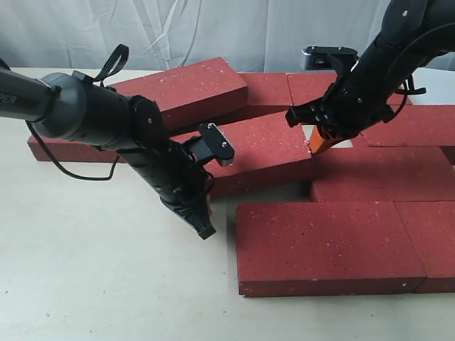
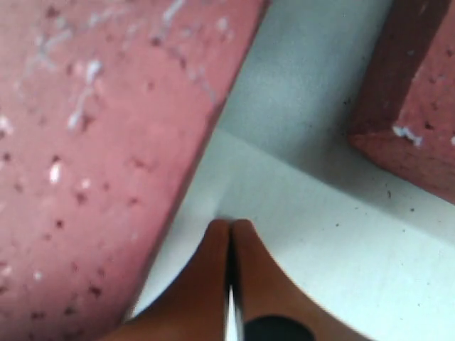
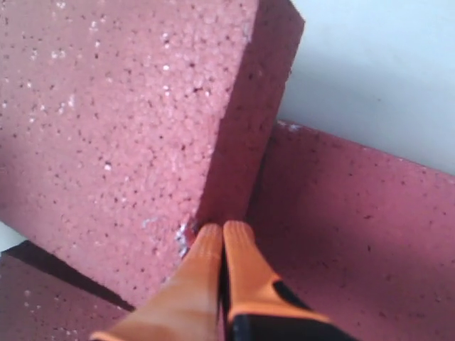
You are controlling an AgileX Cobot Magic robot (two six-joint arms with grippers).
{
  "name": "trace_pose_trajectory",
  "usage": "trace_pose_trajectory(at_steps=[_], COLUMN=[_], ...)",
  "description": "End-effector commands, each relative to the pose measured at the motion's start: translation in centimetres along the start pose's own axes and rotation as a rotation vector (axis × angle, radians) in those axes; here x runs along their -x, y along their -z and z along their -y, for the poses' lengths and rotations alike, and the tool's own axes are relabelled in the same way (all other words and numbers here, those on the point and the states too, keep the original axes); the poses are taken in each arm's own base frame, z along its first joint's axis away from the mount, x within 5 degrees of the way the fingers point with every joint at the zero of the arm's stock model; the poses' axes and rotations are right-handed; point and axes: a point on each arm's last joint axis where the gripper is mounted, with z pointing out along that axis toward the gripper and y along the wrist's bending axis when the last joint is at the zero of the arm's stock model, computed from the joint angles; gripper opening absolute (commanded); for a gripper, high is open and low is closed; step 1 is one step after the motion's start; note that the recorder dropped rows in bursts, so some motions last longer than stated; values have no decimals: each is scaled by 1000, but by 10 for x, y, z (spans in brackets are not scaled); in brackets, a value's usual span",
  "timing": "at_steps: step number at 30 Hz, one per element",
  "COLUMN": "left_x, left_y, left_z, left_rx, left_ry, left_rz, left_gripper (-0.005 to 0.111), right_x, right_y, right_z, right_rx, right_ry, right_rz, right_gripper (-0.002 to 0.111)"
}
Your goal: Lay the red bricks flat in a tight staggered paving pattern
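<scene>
Several red bricks lie on the white table. A front brick [image 1: 323, 245] lies flat, with another [image 1: 430, 241] tight against its right end. The middle brick [image 1: 263, 149] sits askew, with a gap to the front one. A further brick [image 1: 188, 89] leans tilted on the back row. My left gripper [image 1: 205, 229] is shut and empty, its tip on the table [image 2: 327, 234] between the middle brick [image 2: 92, 156] and the front brick's corner [image 2: 412, 106]. My right gripper [image 1: 318, 145] is shut and empty, its orange tips [image 3: 224, 231] against the side of the middle brick [image 3: 128, 121], above another brick [image 3: 355, 234].
A flat brick [image 1: 384, 174] lies behind the front pair, and more bricks [image 1: 416, 124] fill the back right. One brick [image 1: 64, 149] pokes out behind my left arm. Bare table [image 1: 106, 270] spreads over the front left. White cloth hangs behind.
</scene>
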Motion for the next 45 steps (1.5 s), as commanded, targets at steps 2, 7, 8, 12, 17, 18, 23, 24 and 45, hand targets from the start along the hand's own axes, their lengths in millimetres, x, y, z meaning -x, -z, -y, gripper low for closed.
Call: trace_pose_trajectory(at_steps=[2, 7, 8, 12, 17, 18, 23, 24, 45], left_x=[1, -1, -1, -1, -6, -6, 0, 2, -5], left_y=[0, 0, 0, 1, 4, 6, 25, 31, 109], left_z=[-3, -7, -9, -14, -26, -27, -27, -26, -25], left_rx=[30, 77, 91, 137, 158, 161, 180, 181, 189], left_ry=[-5, 28, 36, 78, 171, 174, 171, 174, 226], left_rz=[1, -13, -10, -8, -7, -3, 43, 58, 62], left_gripper=[0, 0, 0, 0, 0, 0, 0, 0, 0], right_x=[2, 5, 5, 6, 5, 4, 4, 4, -12], right_y=[-12, -15, -15, -12, 3, 7, 35, 39, -4], right_z=[-2, -2, -1, -2, 0, 0, -6, -8, -85], right_rx=[68, 75, 74, 72, 0, -19, -37, -23, 4], right_ry=[15, 3, 3, 6, 40, 31, 24, 16, 276], right_rz=[6, 35, 37, 48, 64, 70, 142, 150, -23], right_gripper=[-1, -1, -1, -1, -1, -1, -1, -1, -1])
